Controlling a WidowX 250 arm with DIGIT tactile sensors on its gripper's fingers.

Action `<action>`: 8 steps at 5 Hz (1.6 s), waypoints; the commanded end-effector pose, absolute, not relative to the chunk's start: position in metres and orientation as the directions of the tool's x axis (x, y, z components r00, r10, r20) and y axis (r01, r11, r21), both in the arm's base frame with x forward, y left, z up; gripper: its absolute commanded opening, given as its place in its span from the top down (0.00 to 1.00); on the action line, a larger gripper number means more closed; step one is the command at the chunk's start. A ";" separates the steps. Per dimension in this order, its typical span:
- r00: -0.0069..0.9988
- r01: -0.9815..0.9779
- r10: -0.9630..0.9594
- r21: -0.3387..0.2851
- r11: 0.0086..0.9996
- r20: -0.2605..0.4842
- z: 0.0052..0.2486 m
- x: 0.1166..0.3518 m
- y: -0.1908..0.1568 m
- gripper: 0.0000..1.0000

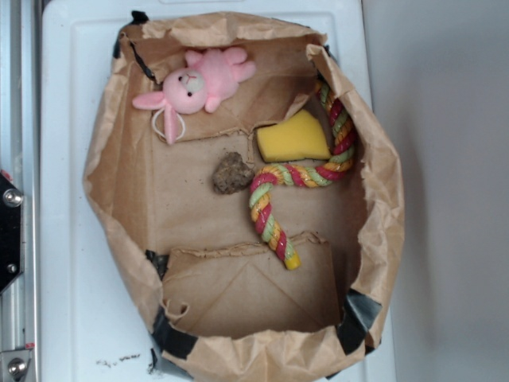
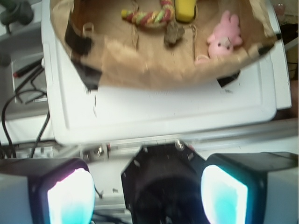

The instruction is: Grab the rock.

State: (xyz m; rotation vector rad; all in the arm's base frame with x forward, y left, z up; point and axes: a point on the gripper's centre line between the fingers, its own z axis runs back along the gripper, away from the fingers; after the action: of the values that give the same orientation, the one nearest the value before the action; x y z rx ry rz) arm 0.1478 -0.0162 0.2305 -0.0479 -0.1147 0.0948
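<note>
wrist view, nearest first: the hand (image 2: 147,193) fills the bottom edge, its two fingers (image 2: 70,196) wide apart with nothing between them; tips are cut off by the frame and blurred. dark mount sits between them. beyond it a metal rail, then the white desk (image 2: 163,112), with black cables (image 2: 23,102) off its left side.

further out, a torn-open brown paper bag (image 1: 119,159) lies on the desk, its rim folded up all round, black tape at the corners. the near bag wall hides part of the floor in the wrist view.

the rock (image 1: 232,173) lies on the bag floor near the middle, well apart from the hand. just beside it: a striped rope (image 1: 270,211), its curve almost touching the rock; contact cannot be told. a yellow sponge (image 1: 293,137) lies close by, partly under a paper flap. a pink plush bunny (image 1: 195,83) lies apart at the far end.
</note>
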 end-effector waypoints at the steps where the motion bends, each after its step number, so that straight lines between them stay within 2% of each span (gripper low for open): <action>1: 0.966 -0.174 0.179 -0.046 0.984 0.187 0.229 0.202 -0.004 0.00; 2: 0.963 -0.166 0.171 -0.045 0.985 0.210 0.217 0.222 -0.002 0.00; 3: 0.963 -0.160 0.166 -0.044 0.986 0.212 0.207 0.231 -0.003 0.00; 5: 0.948 -0.206 0.209 -0.037 0.978 0.240 0.200 0.253 0.012 0.00; 7: 0.949 -0.199 0.196 -0.012 0.980 0.247 0.175 0.258 0.043 0.00; 8: 0.947 -0.203 0.204 -0.032 0.979 0.247 0.172 0.262 0.049 0.00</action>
State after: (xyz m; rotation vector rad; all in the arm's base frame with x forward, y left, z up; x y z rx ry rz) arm 0.2572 0.0379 0.1580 -0.0233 -0.2040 0.1782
